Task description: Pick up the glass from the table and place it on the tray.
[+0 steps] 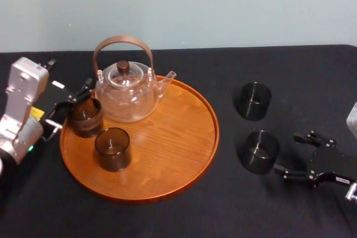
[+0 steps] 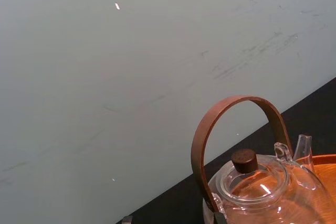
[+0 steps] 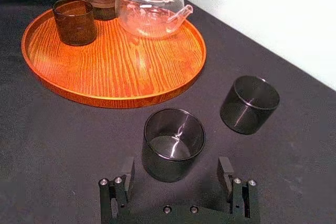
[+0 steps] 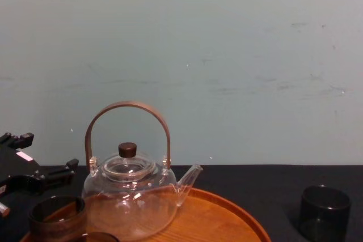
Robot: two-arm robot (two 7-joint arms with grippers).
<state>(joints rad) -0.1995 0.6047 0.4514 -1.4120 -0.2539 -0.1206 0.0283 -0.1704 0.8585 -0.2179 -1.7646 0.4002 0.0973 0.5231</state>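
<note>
Right of the tray [image 1: 167,157], on the open black surface [image 1: 312,71], the smoky glass tumbler [image 1: 261,151] stands upright. The right hand [image 1: 285,153] is spread wider than it, close up and empty. The tumbler is probably light, rigid, slick and breakable, so pinch mid-wall, gently. The left hand [image 1: 72,107] sits at the tray's left rim; its grip is open.

Cut off by the chest view's lower edge: the tray [image 4: 227,216], the base of the smoky glass [image 4: 57,216] next to the teapot [image 4: 133,196], the foot of a dark tumbler [image 4: 324,211] standing off the tray, and all but a sliver of rim of a second tray glass [image 4: 103,236]. Lost below the left wrist view's edge as well, the teapot's lower half. Cannot tell from the head view whether the left gripper [image 1: 75,104] touches the smoky glass.
</note>
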